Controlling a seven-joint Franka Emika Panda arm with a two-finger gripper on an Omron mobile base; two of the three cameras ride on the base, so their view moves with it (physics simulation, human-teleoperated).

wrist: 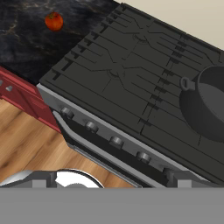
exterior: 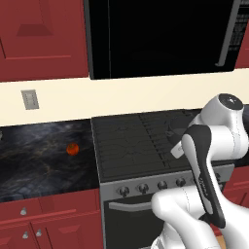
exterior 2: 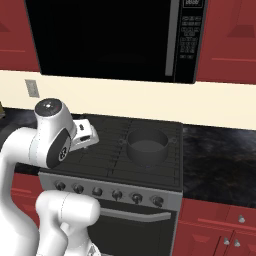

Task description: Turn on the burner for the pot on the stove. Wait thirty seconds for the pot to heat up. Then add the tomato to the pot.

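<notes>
The stove [exterior: 141, 141] is a wide black gas cooktop with dark ribbed grates, and along its grey steel front runs a row of round dark knobs [exterior 2: 117, 194]. On the grates stands a dark grey pot [exterior 2: 146, 146], uncovered, with small side handles. In the right base view it is at about 3 o'clock from the middle of the cooktop. In the hand view the pot is cut off by the edge at 3 o'clock.

The tomato [exterior: 72, 149] lies on the dark marbled desk [exterior: 39, 160], to the side of the stove and well apart from the pot. In the left base view it is at about 9 o'clock from the cooktop, near the stove edge but not touching it. In the hand view the tomato [wrist: 54, 21] is small and red-orange at about 11 o'clock, with the whole cooktop between it and the pot.

The hand [exterior 2: 84, 134] hangs above the front part of the cooktop, nearer to the pot than to the tomato, clear of the grates and the knobs. Its fingers stand fully apart and it holds nothing.

Above the stove is a black microwave [exterior 2: 110, 37] between red upper cabinets [exterior: 39, 36]. Red lower cabinets [exterior: 44, 223] are under the desk, and a wooden floor [wrist: 26, 148] is in front of the stove.
</notes>
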